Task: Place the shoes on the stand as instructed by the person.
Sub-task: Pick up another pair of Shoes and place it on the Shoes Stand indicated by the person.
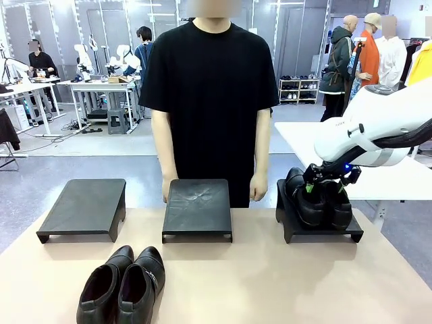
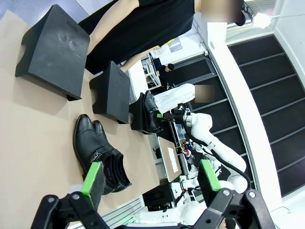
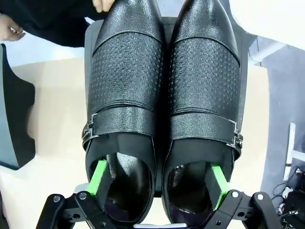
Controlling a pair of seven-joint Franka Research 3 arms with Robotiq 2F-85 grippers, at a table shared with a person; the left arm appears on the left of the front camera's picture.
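Observation:
One pair of glossy black shoes (image 1: 318, 202) stands on the right stand (image 1: 289, 226), toes toward the person (image 1: 210, 94). My right gripper (image 1: 316, 186) is over their heels. In the right wrist view it (image 3: 158, 183) is open, with one green finger (image 3: 98, 176) inside each shoe (image 3: 126, 81), near the outer sides of the openings. The second pair (image 1: 125, 287) sits on the table at the front left, also seen as shoes (image 2: 97, 148) below my left gripper (image 2: 150, 179), which hangs open and holds nothing. The person stands behind the middle stand (image 1: 197, 206), arms down.
The left stand (image 1: 84, 206) and the middle stand carry nothing. The tan table (image 1: 270, 283) has free room at its front right. A white table (image 1: 398, 179) stands behind my right arm. The person's hands (image 3: 12, 28) hang near the far table edge.

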